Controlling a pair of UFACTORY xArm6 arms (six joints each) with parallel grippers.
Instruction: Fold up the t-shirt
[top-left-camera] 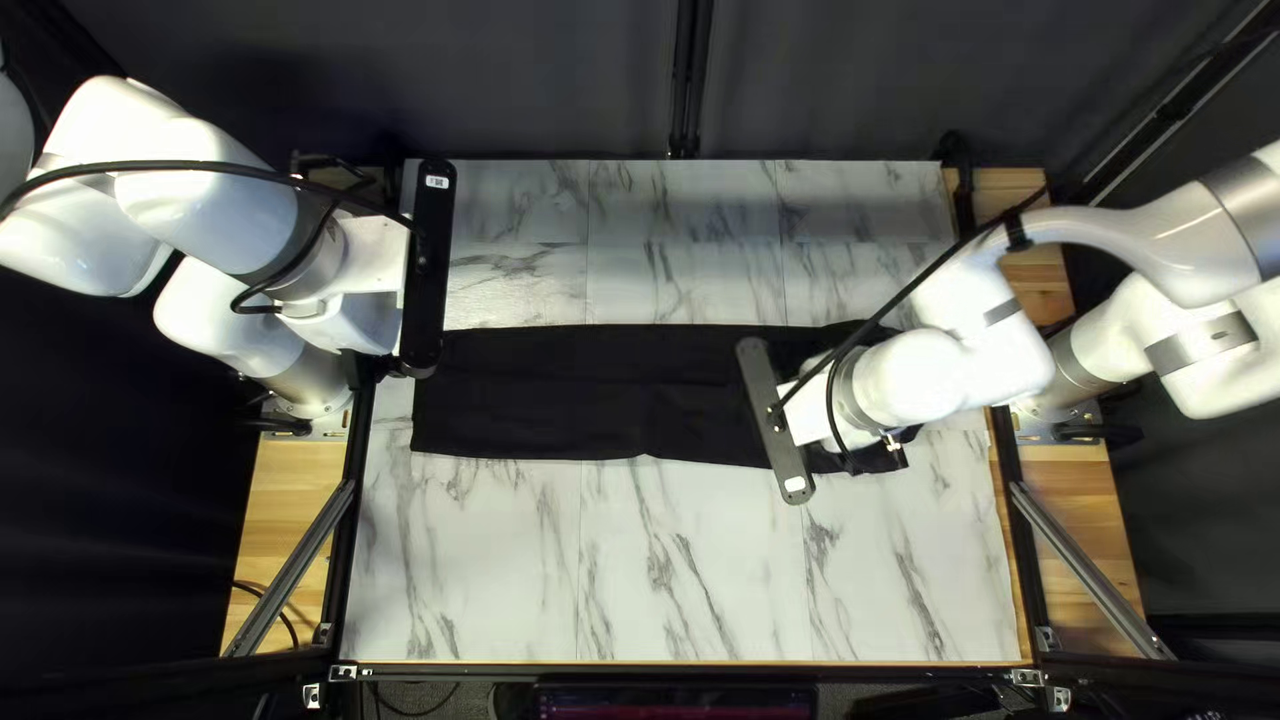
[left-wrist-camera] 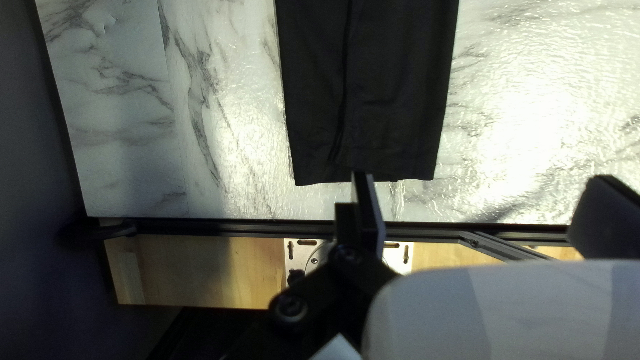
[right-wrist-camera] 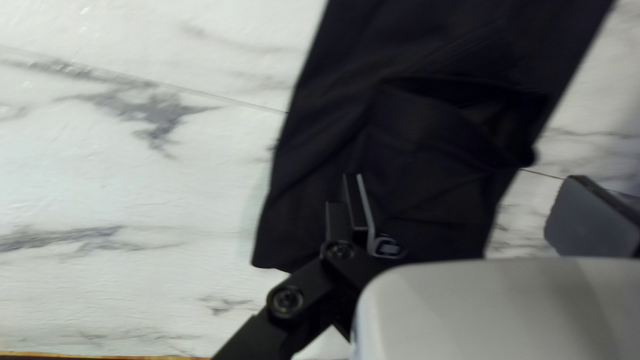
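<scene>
T-shirt [top-left-camera: 574,400], black, lies as a long narrow strip across the middle of the marbled surface [top-left-camera: 694,574], left to right, roughly midway between near and far edges. Step in hand, your call to confirm: lengthwise folds look done or nearly so, crosswise fold not made. Left tool [left-wrist-camera: 481,179] is released, fingers spread wide, no cloth pinched, sitting at the strip's left end. Right tool [right-wrist-camera: 467,179] is also released, fingers well apart, over the strip's right end, nothing gripped. Long axis runs left–right; a lengthwise crease [left-wrist-camera: 345,87] follows it at the left end. Which end is collar and which is hem, you can't tell: black on black, no neckline readable. Left end is fairly flat and squared off; right end is messier, with a raised flap [right-wrist-camera: 427,127] bunched on top and lifted toward the far side. Next move likely: you flatten or tuck that flap, then pinch one short end at both layers and carry it along the axis toward the middle. Watch that you catch every layer; a top-only pinch would probably peel the strip back open, and folding over the bunch would leave a lump.
</scene>
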